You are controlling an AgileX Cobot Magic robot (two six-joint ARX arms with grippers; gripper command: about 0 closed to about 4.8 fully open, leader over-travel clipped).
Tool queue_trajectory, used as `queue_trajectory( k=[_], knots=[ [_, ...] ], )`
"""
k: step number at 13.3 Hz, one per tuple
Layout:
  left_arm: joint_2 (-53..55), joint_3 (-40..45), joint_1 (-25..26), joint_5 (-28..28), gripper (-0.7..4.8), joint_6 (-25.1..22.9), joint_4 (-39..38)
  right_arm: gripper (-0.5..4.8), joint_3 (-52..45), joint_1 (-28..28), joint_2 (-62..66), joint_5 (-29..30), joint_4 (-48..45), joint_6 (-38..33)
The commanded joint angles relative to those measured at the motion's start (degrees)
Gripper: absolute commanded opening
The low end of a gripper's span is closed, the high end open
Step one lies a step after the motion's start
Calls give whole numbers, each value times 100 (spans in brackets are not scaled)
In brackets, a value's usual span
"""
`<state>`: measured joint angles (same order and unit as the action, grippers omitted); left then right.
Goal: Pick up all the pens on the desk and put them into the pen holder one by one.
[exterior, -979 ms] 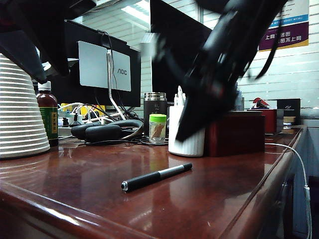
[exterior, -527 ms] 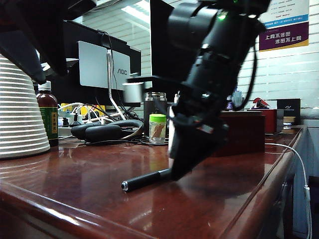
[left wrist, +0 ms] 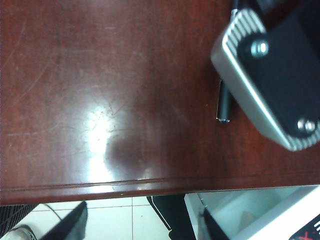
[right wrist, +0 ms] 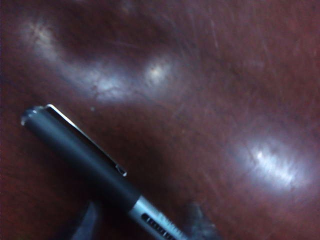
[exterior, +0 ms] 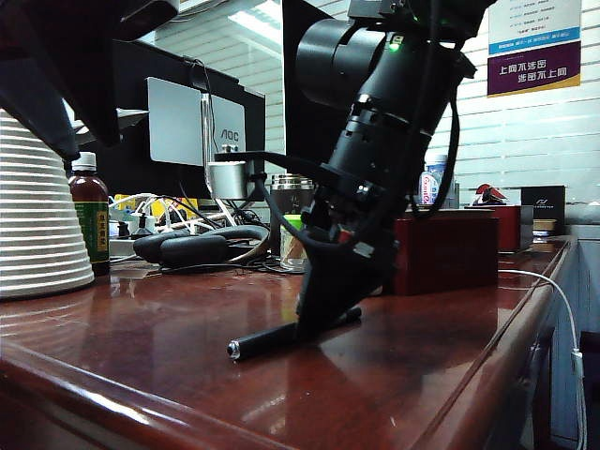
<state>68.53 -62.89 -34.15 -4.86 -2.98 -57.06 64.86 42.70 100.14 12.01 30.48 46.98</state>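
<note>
The right gripper stands over the black-and-silver pen on the tabletop, fingers astride its silver half, whether clamped cannot be told; a clean lift likely needs a square, centred pinch. The left gripper hovers nearby, its state unclear.

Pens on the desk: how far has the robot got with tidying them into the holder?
Done: unclear; the right arm hides the pen holder. In hand: the right gripper is down at the black-and-silver pen, which lies flat on the desk, fingers either side, not clamped. The left gripper hovers near the desk's front edge. To do: grip, lift and drop it in the holder.
</note>
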Motion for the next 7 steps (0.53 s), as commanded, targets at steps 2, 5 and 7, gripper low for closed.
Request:
queue_trajectory(
  k=[2,5,7],
  knots=[
    [-13,-4,2,20,279,-4,-7,199,33,2,-2,-35,142,-22],
    [-13,-4,2,20,279,-2,-17,123,35,-15,107,-50,284,-28],
    [-13,-4,2,20,279,-2,-31,41,33,-13,219,-46,527,-28]
  ],
)
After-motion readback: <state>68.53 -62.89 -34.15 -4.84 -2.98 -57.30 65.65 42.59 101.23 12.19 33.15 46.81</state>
